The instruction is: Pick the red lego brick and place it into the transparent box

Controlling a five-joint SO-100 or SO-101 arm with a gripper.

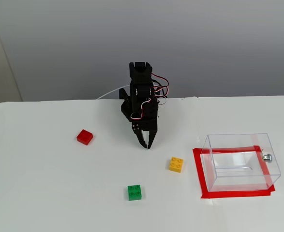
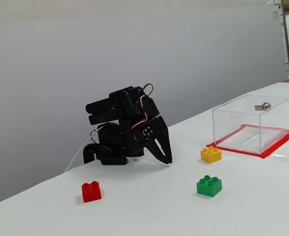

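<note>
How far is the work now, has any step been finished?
Nothing is done yet. The red lego brick sits on the table, apart from the claw, which holds nothing and points down between the bricks. The transparent box looks empty. Reaching, grasping, carrying and dropping all remain.

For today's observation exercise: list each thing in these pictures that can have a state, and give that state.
gripper: shut, empty, tips near the table
red lego brick: on the table, untouched
yellow brick: on the table
green brick: on the table
transparent box: open-topped, empty, inside the red tape outline
</note>
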